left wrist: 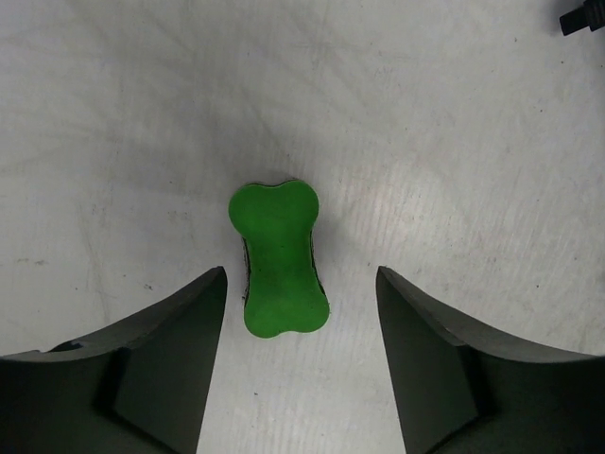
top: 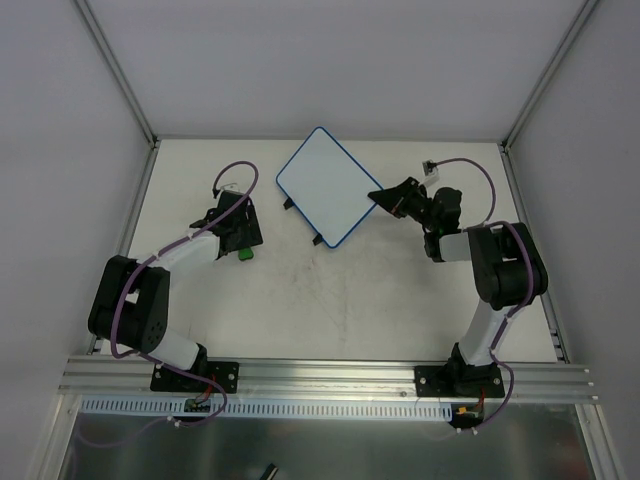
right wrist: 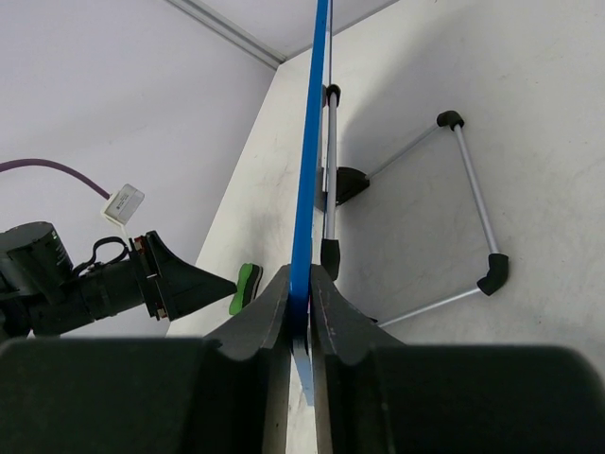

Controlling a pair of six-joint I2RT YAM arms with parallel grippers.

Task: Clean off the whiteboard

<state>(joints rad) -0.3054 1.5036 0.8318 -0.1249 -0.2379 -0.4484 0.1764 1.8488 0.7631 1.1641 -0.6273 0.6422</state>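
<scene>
The whiteboard is a white board with a thin blue rim, blank on top, at the back middle of the table. My right gripper is shut on its right corner; in the right wrist view the blue edge runs between the closed fingers, and the right gripper clamps it. The green bone-shaped eraser lies on the table between the open fingers of my left gripper, untouched. From above, the left gripper hovers over the eraser at the left.
The board's metal wire legs with black feet show under it in the right wrist view. White walls enclose the table on three sides. An aluminium rail runs along the near edge.
</scene>
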